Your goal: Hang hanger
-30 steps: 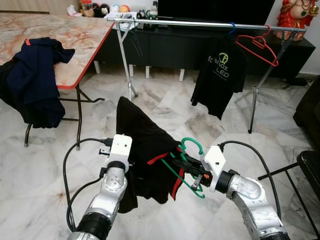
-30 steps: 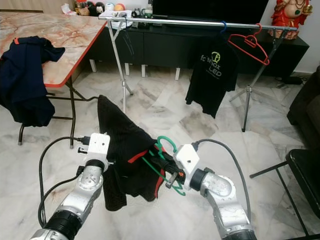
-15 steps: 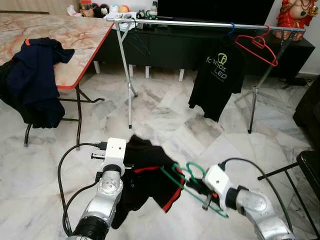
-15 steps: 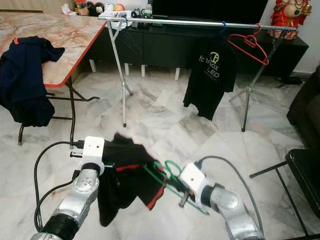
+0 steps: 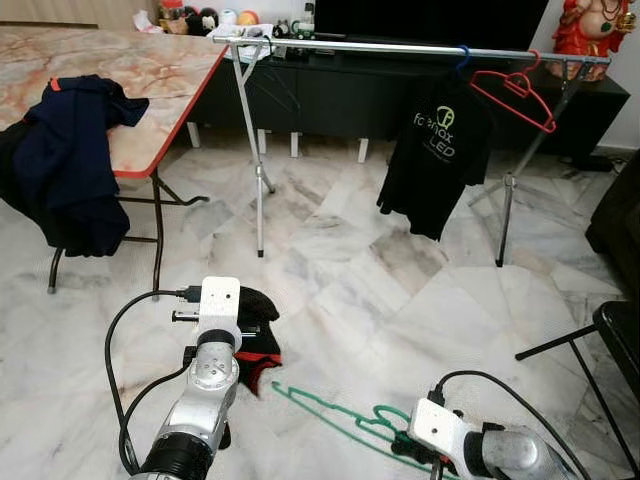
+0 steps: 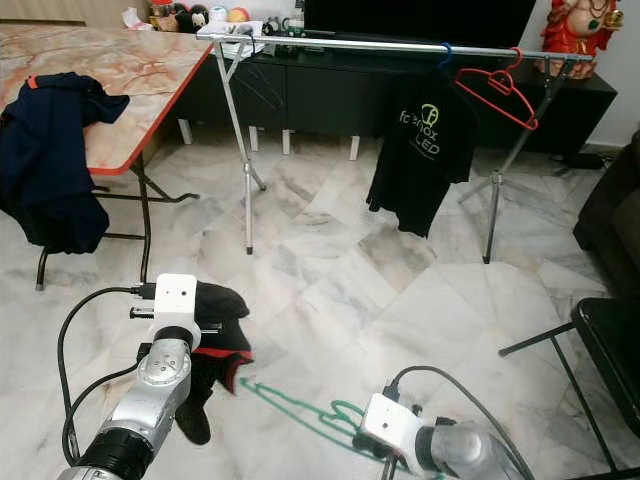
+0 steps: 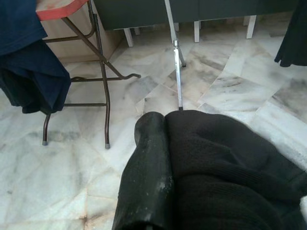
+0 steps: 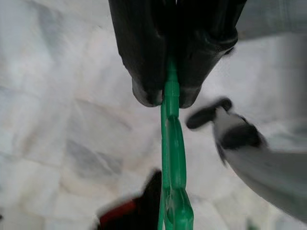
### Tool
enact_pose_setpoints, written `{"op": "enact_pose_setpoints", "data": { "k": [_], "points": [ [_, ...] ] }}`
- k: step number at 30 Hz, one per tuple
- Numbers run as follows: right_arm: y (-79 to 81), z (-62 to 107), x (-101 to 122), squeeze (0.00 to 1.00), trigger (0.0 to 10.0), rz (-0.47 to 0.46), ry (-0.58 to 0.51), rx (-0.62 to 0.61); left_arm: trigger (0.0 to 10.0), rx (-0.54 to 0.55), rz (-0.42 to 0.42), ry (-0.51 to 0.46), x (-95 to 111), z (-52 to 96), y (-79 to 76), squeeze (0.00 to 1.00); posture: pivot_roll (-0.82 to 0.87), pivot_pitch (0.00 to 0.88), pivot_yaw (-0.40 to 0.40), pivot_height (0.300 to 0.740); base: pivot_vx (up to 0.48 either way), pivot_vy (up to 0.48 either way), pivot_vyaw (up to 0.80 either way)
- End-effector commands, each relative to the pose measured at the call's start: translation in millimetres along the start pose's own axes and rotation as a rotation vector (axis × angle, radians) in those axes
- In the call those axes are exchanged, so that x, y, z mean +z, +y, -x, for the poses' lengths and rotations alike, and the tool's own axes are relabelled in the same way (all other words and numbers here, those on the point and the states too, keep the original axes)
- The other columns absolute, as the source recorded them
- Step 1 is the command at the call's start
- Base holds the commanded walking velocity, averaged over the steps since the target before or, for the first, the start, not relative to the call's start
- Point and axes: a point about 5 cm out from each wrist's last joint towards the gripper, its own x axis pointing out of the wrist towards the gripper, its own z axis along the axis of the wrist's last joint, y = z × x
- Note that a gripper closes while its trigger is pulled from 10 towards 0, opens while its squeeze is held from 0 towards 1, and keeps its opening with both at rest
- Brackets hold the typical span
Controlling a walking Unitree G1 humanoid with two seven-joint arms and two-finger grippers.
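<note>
Green hanger [image 8: 171, 143] is clamped in our right gripper [image 8: 167, 98] low over the floor; our left gripper [image 7: 158, 158] grips the black garment [image 7: 225, 167].

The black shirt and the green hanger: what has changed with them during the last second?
The right arm dropped low. The black shirt, held up a second ago, now hangs bunched in the left gripper; the green hanger has slid out of it, still clamped by the right gripper. The rack is unchanged.

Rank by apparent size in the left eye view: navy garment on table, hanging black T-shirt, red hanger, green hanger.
1. navy garment
2. black T-shirt
3. green hanger
4. red hanger: smaller span; the green one lies nearer the camera.
</note>
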Motion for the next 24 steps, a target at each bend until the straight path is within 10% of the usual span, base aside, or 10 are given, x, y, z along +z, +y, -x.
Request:
{"op": "enact_pose_setpoints", "data": {
  "k": [1, 10, 14, 15, 16, 17, 18, 19, 20, 24],
  "points": [
    [-1.7, 8.5, 8, 0.0, 0.0, -0.019, -0.082, 0.015, 0.0, 0.025, -0.009, 0.018, -6, 1.2, 8.2, 0.0, -0.04, 0.13, -0.048, 0.74, 0.0, 0.0, 0.0],
    [5.8, 41.2, 14, 0.0, 0.0, -0.142, -0.262, 0.06, 0.0, 0.19, 0.048, 0.117, -31, 3.9, 53.1, 0.0, -0.04, 0.123, -0.036, 0.74, 0.0, 0.0, 0.0],
    [-3.7, 40.5, 4, 0.0, 0.0, -0.179, -0.248, -0.117, 0.0, 0.118, 0.091, 0.115, -35, 8.3, 53.8, 0.0, -0.04, 0.115, -0.028, 0.74, 0.0, 0.0, 0.0],
    [-4.5, 39.2, 1, 0.0, 0.0, -0.188, -0.236, -0.15, 1.8, 0.083, 0.114, 0.112, -36, 10.0, 50.3, 0.0, -0.04, 0.115, -0.028, 0.74, 0.0, 0.0, 0.0],
    [-6.9, 36.5, -4, 0.0, 0.0, -0.213, -0.218, -0.201, 7.5, 0.059, 0.133, 0.11, -36, 12.1, 47.8, 0.0, -0.04, 0.112, -0.025, 0.74, 0.0, 0.0, 0.0],
    [-14.6, 29.0, -15, 0.0, 3.1, -0.274, -0.169, -0.351, 10.0, 0.004, 0.17, 0.083, -35, 17.0, 42.5, 0.0, -0.04, 0.108, -0.023, 0.74, 0.0, 0.0, 0.0],
    [-17.1, 26.5, -19, 0.0, 3.1, -0.291, -0.15, -0.406, 10.0, -0.016, 0.179, 0.072, -34, 18.7, 40.7, 0.0, -0.04, 0.108, -0.023, 0.74, 0.0, 0.0, 0.0],
    [-21.1, 22.3, -27, 0.0, 8.4, -0.358, -0.104, -0.505, 10.0, -0.047, 0.184, 0.057, -34, 21.9, 37.8, 0.0, -0.04, 0.102, -0.021, 0.74, 0.0, 0.0, 0.0],
    [-21.4, 20.0, -32, 0.0, 10.0, -0.41, -0.085, -0.536, 10.0, -0.06, 0.193, 0.047, -33, 23.6, 36.2, 0.0, -0.04, 0.099, -0.018, 0.74, 0.0, 0.0, 0.0],
    [-14.5, 3.7, -55, 0.0, 10.0, -0.644, -0.011, -0.784, 10.0, -0.169, 0.254, -0.034, -18, 38.3, 22.5, 0.0, -0.04, 0.086, -0.012, 0.74, 0.0, 0.0, 0.0]
  ]
}}
